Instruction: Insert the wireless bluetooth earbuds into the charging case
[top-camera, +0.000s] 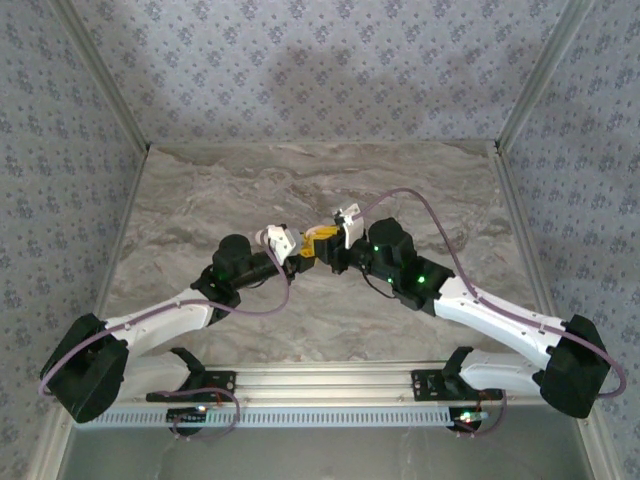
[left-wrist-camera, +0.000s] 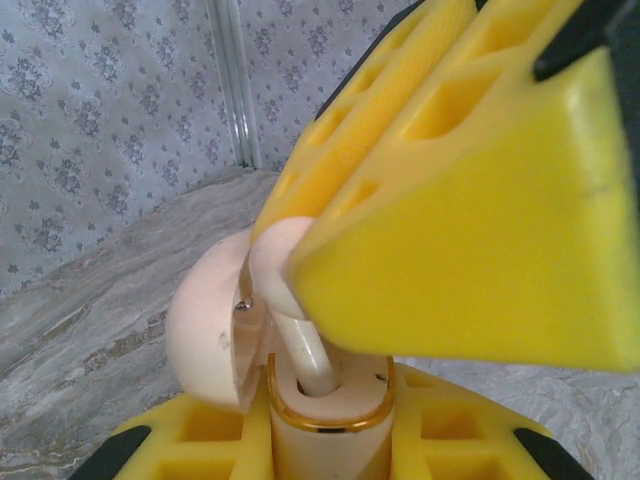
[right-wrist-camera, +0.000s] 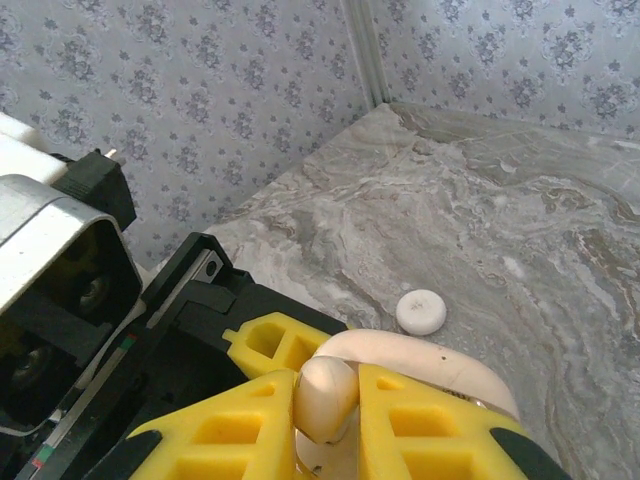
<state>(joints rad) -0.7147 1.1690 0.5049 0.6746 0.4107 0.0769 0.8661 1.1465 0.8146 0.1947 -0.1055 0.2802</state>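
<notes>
Right gripper (right-wrist-camera: 325, 402) has its yellow fingers (right-wrist-camera: 430, 430) pressed together on one earbud (right-wrist-camera: 325, 392), pinching the rounded cream head so that the stem hangs free below. In the left wrist view the same gripper (left-wrist-camera: 285, 245) comes in from above, and the earbud's stem (left-wrist-camera: 300, 340) runs down and a little aslant into the mouth of the charging case (left-wrist-camera: 335, 415).

Left gripper (left-wrist-camera: 328, 455) is clamped on that case from both sides and holds it upright. Its gold-rimmed opening faces up, and its lid (left-wrist-camera: 205, 335) is swung open to one side. From above, the two grippers meet nose to nose over the middle of the table (top-camera: 400, 200), the left gripper (top-camera: 297, 258) just nearer the near edge than the right gripper (top-camera: 322, 243).

What matters now, I judge, is that the case lies straight below the earbud, with the stem's long axis nearly in line with the well. The tip looks to be inside the rim, though how deep it sits is hidden. The right arm has the seating move, a short push along the stem, and the slight tilt could catch the stem against the rim. Whether the other well is filled cannot be told.

Beyond the grippers, towards the far left corner, a round cream disc (right-wrist-camera: 421, 312) lies flat on the table, well apart from the case.
</notes>
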